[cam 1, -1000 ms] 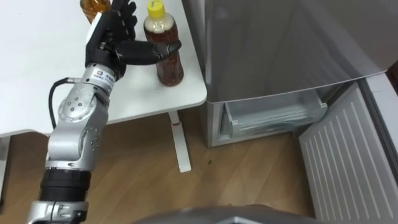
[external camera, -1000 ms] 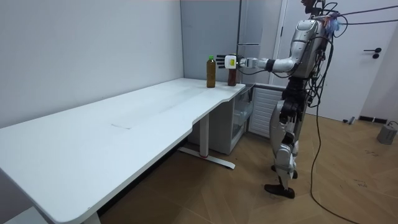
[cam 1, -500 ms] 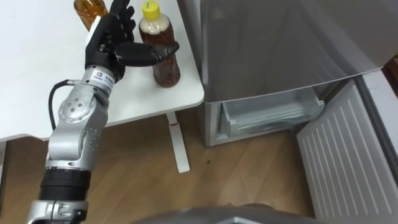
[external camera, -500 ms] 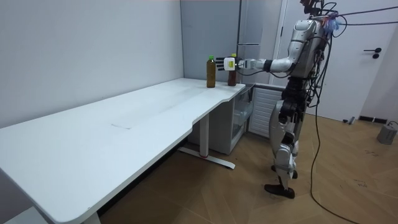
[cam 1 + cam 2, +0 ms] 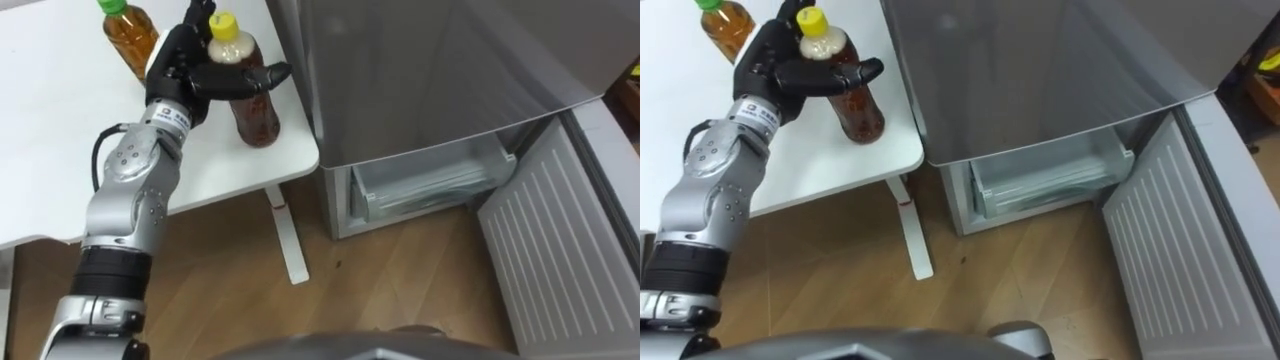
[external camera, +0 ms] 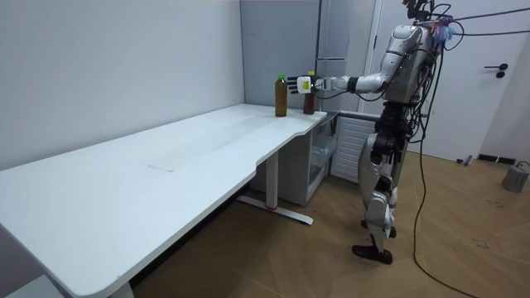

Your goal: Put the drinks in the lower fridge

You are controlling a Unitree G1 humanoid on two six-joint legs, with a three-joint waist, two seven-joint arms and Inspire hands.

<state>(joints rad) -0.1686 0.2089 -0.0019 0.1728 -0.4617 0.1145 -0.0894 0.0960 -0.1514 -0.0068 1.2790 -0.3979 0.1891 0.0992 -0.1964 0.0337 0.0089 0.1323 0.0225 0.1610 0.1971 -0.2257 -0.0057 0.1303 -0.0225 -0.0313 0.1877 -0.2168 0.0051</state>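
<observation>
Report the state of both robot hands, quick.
Left robot hand: open, at the yellow-capped bottle.
Right robot hand: cannot be told.

— What drinks do you have?
— Two bottles, both upright on your bench (image 5: 60, 150). Yellow-capped bottle (image 5: 256, 115): dark reddish-brown drink, standing near the bench corner closest to the fridge. Your left hand (image 5: 180, 65) is open at its upper part, thumb across the front. Green-capped bottle (image 5: 130, 40): amber drink, further back on the bench, just behind that hand.
— And the lower fridge?
— Lower fridge (image 5: 340, 200): low down beside the bench, door (image 5: 560, 250) swung wide open, a clear drawer (image 5: 440, 185) showing inside.
</observation>
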